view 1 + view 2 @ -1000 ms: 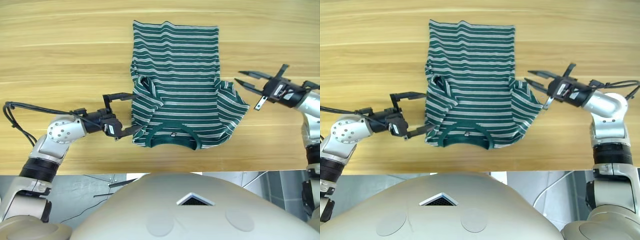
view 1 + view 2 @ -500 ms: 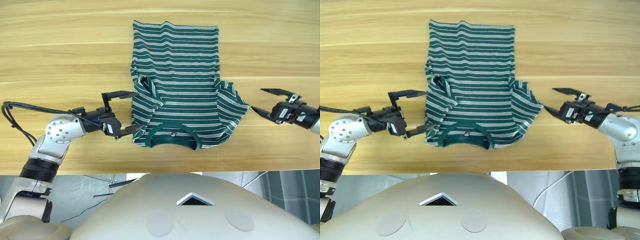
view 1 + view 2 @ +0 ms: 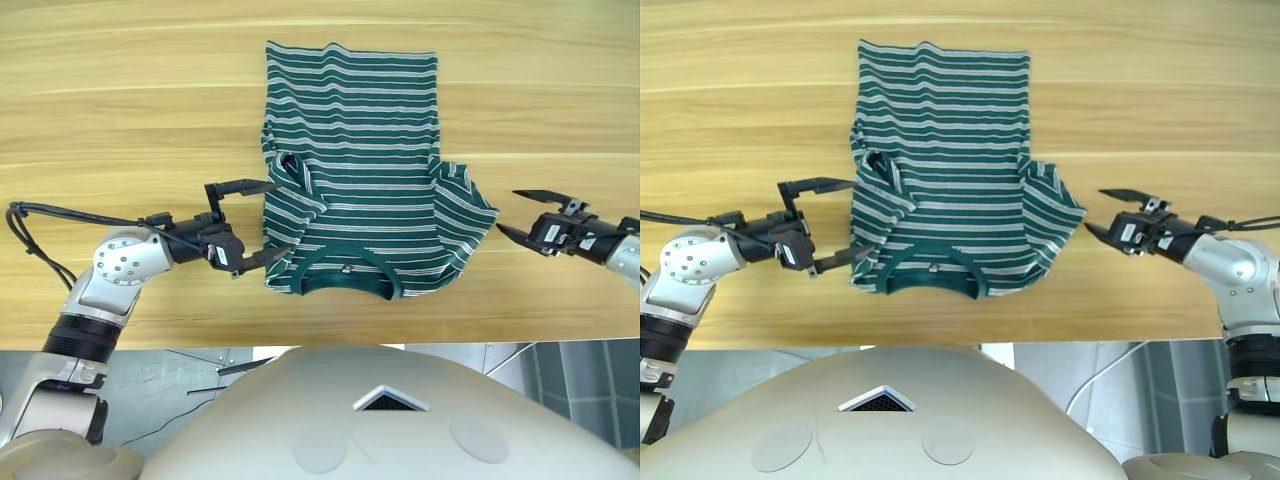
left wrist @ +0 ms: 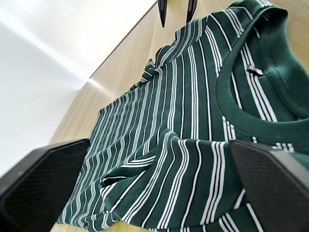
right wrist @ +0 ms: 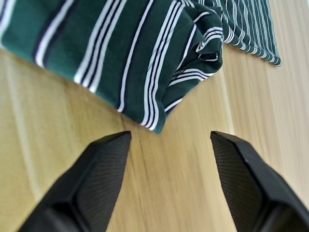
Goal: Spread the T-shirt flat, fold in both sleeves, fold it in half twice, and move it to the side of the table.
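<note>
Left gripper (image 3: 283,217) stands open at the T-shirt's (image 3: 350,170) shoulder edge, its two black fingers spread wide. One fingertip reaches the cloth near the collar (image 3: 345,262); the other lies level with the bunched sleeve fold (image 3: 290,170) just ahead of it. Its pads (image 4: 43,183) are flat black wedges with a fine mesh texture, and the striped cloth lies between them. Right gripper (image 3: 505,211) is open too, with nothing between its fingers. It sits on the far side of the shirt, just beside the other sleeve (image 3: 470,200) but apart from it.

That shirt is dark green knit with thin white stripes and a plain green ribbed collar with a small tag inside. It lies on the pale wood-grain counter (image 3: 120,100), collar end near both grippers and hem away from them. The sleeve before the right gripper sticks out in a soft, rumpled lobe (image 5: 145,58) with its edge rolled under.

Compared with half a second ago, the right gripper has come slightly back toward that sleeve. A second ago it was closer to it. The left gripper has barely shifted, and the shirt lies as before.
</note>
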Robot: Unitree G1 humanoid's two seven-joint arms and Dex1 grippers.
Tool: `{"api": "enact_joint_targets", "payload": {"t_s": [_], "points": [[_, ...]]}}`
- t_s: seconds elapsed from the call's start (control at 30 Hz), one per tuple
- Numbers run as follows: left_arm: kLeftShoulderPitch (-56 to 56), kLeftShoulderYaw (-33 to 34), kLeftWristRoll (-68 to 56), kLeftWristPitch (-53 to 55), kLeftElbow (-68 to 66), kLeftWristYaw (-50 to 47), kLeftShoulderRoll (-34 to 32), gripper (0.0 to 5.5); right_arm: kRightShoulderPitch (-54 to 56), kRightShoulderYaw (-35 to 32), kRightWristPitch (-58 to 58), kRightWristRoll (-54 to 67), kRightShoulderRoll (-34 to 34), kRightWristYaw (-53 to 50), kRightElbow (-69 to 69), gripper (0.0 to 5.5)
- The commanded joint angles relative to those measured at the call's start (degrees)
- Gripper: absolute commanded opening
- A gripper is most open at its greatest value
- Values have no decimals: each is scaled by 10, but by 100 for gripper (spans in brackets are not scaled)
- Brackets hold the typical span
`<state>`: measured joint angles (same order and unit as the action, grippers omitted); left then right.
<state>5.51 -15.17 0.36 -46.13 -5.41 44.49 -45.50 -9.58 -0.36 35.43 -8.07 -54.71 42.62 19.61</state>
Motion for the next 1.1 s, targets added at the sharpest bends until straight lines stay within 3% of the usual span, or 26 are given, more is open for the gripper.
{"api": "enact_joint_targets", "payload": {"t_s": [0.03,0.13,0.6,1.1], "points": [[-7,4,3,-2,-2,5,-1,540,13,17,0,-5,8,4,6,305],[-6,4,6,-2,-2,3,0,540,29,31,4,-4,17,8,12,276],[-5,4,10,-3,-3,0,4,540,40,48,30,-3,18,-1,36,8],[-5,2,11,1,0,1,11,540,59,31,55,30,32,-13,-11,3]]}}
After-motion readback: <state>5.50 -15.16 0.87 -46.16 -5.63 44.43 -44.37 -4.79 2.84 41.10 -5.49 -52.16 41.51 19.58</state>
